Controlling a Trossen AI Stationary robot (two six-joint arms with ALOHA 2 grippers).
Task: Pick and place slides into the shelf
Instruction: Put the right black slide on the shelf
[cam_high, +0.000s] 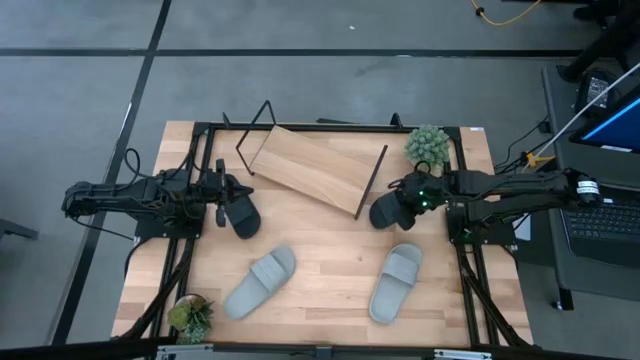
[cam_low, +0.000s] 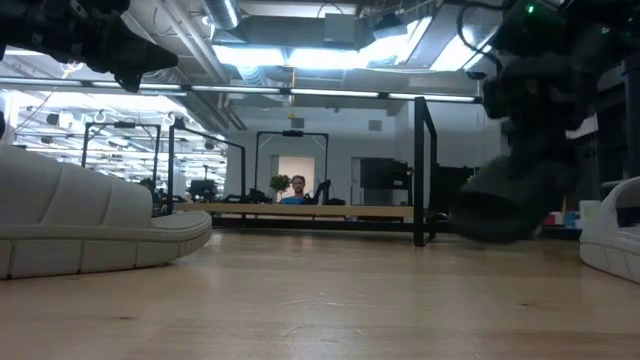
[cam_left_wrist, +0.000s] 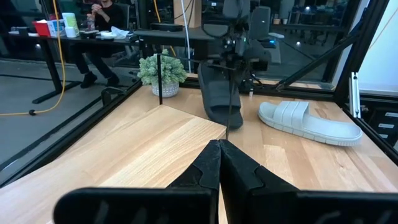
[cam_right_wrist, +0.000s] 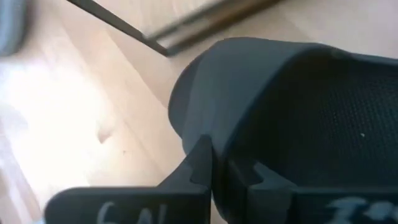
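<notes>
Right gripper (cam_high: 405, 200) holds a black slide (cam_high: 386, 211) just off the shelf's (cam_high: 312, 167) right end, near the plant (cam_high: 428, 146). Left gripper (cam_high: 222, 193) sits at the other black slide (cam_high: 241, 214) by the shelf's left end; it grips nothing. Both grey slides, (cam_high: 259, 282) and (cam_high: 396, 283), lie on the table (cam_high: 325, 300) in front of the tilted shelf.
</notes>
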